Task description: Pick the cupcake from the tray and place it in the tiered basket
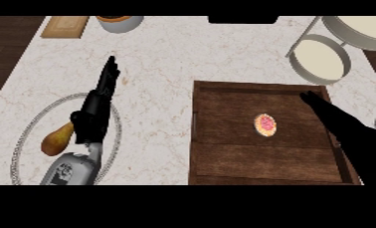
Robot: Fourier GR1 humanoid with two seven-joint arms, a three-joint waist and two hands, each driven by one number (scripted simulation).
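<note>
Hovering over the right edge of the wooden tray [242, 165], my right hand [343, 126] has its fingers straight and holds nothing. To its left, apart from the fingertips, the cupcake [266, 124] sits mid-tray. Beyond the hand stands the tiered basket [317, 79]. My left hand [95, 108] is open too, with a pear [57, 140] just to its left.

The cupcake [266, 125] sits central on the tray [220, 162]; the right hand [334, 120] hangs over its right rim, fingers seemingly straight, apart from the cupcake; the left hand [95, 107], fingers straight, is beside a pear [57, 140] on a plate [37, 122].
</note>
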